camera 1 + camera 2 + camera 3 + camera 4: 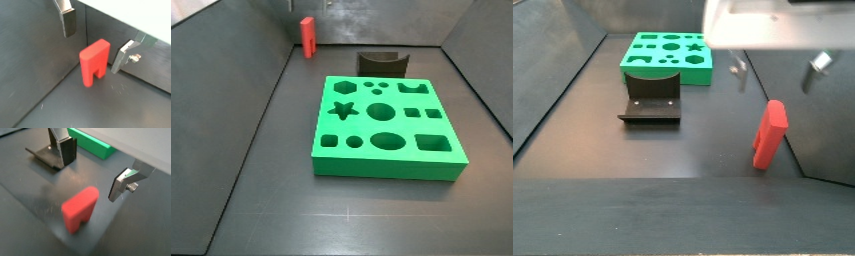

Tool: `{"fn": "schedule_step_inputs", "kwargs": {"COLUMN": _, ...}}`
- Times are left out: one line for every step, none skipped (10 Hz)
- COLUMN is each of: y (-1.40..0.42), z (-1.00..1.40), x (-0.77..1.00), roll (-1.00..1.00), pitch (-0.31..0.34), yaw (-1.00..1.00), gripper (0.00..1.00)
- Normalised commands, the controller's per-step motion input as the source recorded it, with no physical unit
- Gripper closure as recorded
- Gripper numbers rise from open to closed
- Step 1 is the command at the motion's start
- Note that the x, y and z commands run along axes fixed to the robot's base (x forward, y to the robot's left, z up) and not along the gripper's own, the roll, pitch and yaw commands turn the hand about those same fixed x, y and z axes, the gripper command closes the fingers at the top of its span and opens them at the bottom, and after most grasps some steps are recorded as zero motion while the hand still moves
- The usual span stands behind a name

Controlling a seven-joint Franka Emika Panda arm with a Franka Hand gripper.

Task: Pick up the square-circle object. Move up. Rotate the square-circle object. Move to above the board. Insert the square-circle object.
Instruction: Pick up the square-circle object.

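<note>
Wrist views are both showing the square-circle object standing upright on the dark floor, legs down, notch visible between them, close beside a dark wall. The gripper is being held above and around it, its jaws spread wide: one silver finger with its dark pad is being seen on one side and the other finger on the opposite side, and neither plate is touching the red block, so nothing is being gripped. In a wrist view the red piece is appearing blurred, with the gripper open over it, the fixture standing on the floor beyond one finger, and an edge of the board showing bright green behind that. In a side view the square-circle object is being seen far back, in the corner by the rear wall, well apart from the board, which is lying flat in the middle of the floor with its star, circles, squares, oval and hexagon holes facing up; the fixture is standing just behind the board. In a side view the gripper is hovering just above the red block, fingers apart on either side, while the board and the fixture are lying further away.
</note>
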Motion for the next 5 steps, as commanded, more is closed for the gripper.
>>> {"fn": "schedule_step_inputs", "kwargs": {"y": 0.34, "z": -0.33, "x": 0.07, "roll": -0.14, "pitch": -0.034, "yaw": -0.23, "gripper": 0.0}}
{"fn": "schedule_step_inputs", "kwargs": {"y": 0.27, "z": -0.37, "x": 0.08, "roll": -0.13, "pitch": -0.073, "yaw": -0.2, "gripper": 0.0}}
{"fn": "schedule_step_inputs", "kwargs": {"y": 0.17, "z": -0.51, "x": 0.01, "roll": -0.09, "pitch": -0.139, "yaw": -0.15, "gripper": 0.0}}
{"fn": "schedule_step_inputs", "kwargs": {"y": 0.11, "z": -0.59, "x": 0.0, "roll": -0.06, "pitch": -0.179, "yaw": -0.11, "gripper": 0.0}}
{"fn": "schedule_step_inputs", "kwargs": {"y": 0.01, "z": -0.6, "x": -0.19, "roll": -0.03, "pitch": -0.231, "yaw": 0.0, "gripper": 0.0}}
